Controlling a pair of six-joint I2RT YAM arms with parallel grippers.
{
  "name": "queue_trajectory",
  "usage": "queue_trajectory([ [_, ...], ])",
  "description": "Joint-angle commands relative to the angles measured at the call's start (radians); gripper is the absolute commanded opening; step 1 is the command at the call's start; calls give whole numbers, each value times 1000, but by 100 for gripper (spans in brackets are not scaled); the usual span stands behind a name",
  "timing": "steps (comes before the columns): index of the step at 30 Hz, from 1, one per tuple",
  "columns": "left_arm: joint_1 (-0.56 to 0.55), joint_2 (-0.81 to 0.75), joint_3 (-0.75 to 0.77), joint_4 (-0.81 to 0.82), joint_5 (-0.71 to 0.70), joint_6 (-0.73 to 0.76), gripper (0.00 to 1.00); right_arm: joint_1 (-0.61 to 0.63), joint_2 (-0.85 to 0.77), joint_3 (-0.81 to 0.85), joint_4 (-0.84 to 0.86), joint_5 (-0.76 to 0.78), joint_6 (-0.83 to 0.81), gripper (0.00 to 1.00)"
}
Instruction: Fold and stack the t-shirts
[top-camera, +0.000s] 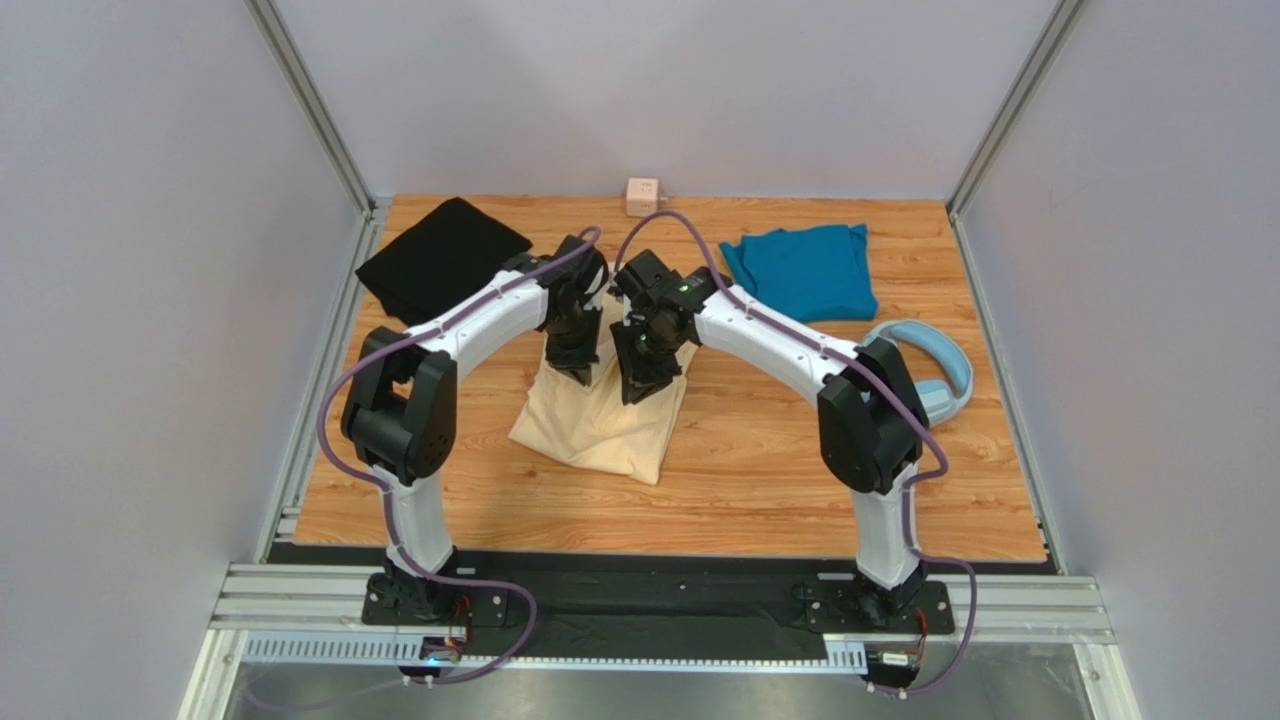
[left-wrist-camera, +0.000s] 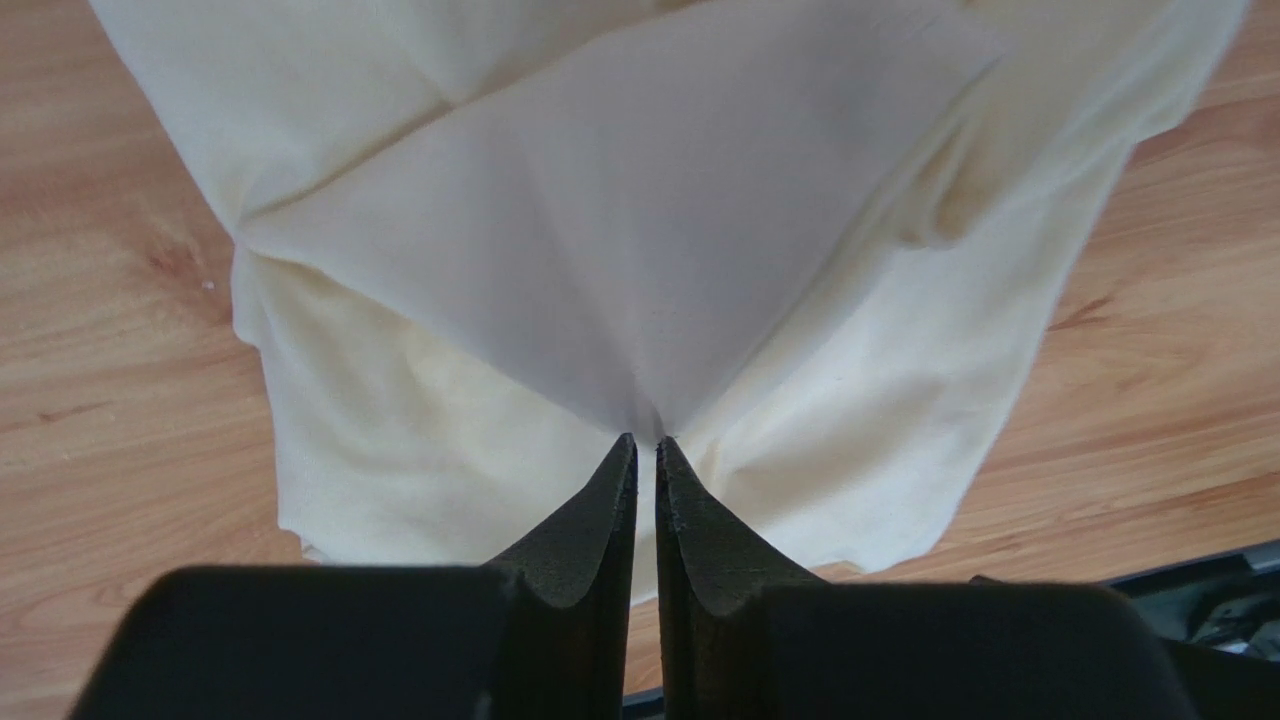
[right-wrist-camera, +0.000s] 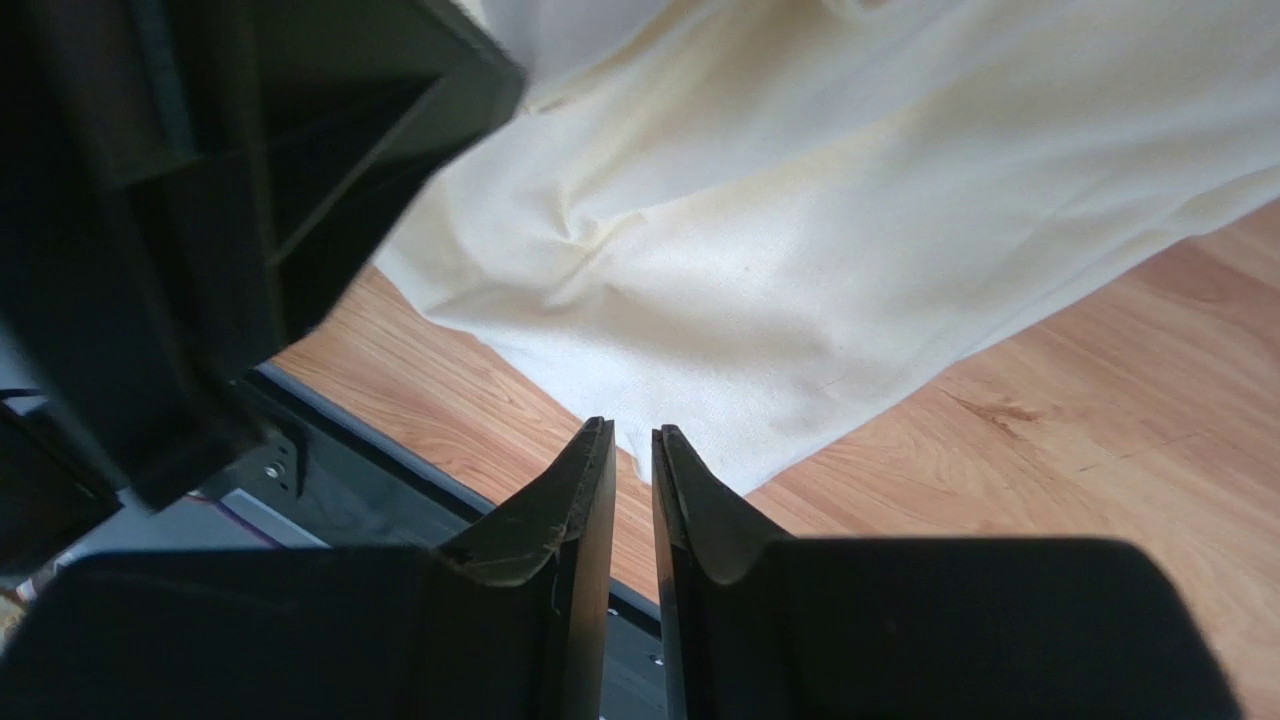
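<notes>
Currently my left hand (left-wrist-camera: 646, 438) is closed down to a hairline slit, and its tips pinch a fold of the cream shirt (left-wrist-camera: 631, 225); the cloth draws to a point right at the fingers and fans out away from them. My right hand (right-wrist-camera: 633, 426) is closed nearly as far, with only a narrow gap between the fingers. The shirt's edge runs just beyond its tips, and I cannot tell whether any cloth is caught between them. From above, the two hands sit close together, both over the far end of the cream shirt. That shirt lies bunched near the middle of the worktop (top-camera: 751, 450), its near end spread flat on the wood. The black shirt (top-camera: 440, 255) lies flat at the far left corner, well apart from the cream one. The teal shirt (top-camera: 804, 270) lies far right, loosely folded. Headphones (top-camera: 932, 368) rest at the right edge, behind my right arm. A pink cube (top-camera: 643, 194) sits at the far edge, between the black and teal shirts.
</notes>
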Motion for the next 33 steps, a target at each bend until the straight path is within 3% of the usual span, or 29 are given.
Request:
queue_trajectory([
  [1,11,-103,-98,8,-8,26,14,9,27,-20,38,-25,27,20],
  [8,14,-140,-206,72,-9,5,14,28,116,-51,66,-16,30,17],
  [16,14,-62,-227,172,-9,-13,10,35,233,-86,84,-25,37,4],
  [20,14,10,-197,217,-14,-13,0,46,224,-116,90,-13,38,0],
  [33,76,147,43,201,-58,14,0,45,173,-215,69,30,-5,0],
])
